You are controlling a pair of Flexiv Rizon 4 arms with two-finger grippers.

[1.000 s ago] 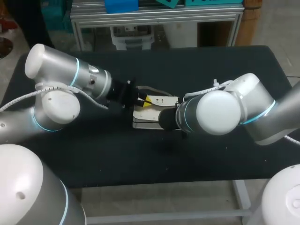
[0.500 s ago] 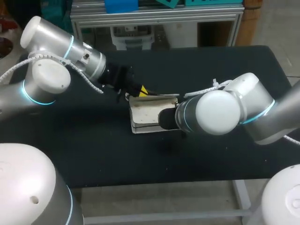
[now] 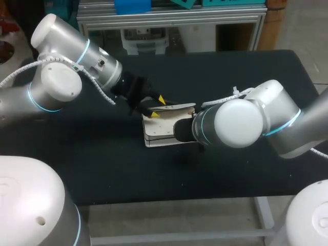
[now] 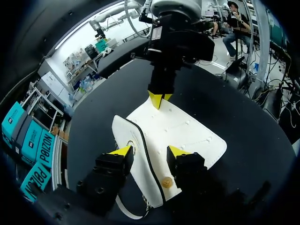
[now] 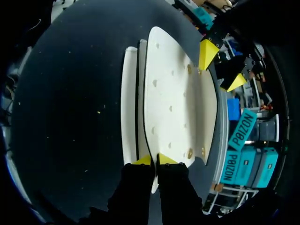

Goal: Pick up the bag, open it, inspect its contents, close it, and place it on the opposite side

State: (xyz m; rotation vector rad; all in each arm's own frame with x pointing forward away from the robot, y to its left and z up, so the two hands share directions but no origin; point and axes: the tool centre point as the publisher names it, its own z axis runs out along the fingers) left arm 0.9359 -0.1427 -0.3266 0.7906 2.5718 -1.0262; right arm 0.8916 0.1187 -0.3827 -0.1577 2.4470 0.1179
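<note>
Movement at the left claw [image 3: 158,106] only: over the top of the bag [image 3: 160,132] a second ago, then drawn back toward the far left, now swung in again at the bag's left end. More lift in the flap [image 3: 177,106] than before, far edge up off the body. No change at the right claw [image 5: 153,160]: pinched tight on the body's right edge, yellow tips nearly together with the thin white sheet between. Likely meaning for the task: opening under way, with the body held from the right and the left claw lining up for a hold at the other end; contents not yet on show. Left claw spread wide, gripping nothing. From the left wrist, bag [image 4: 183,131] just under and ahead of the spread fingers, with its black-seamed left edge running between them; no firm contact to be made out. Bag at the middle of the table [image 3: 102,169], between the two claws, with the right claw [image 4: 159,98] at its opposite end.
</note>
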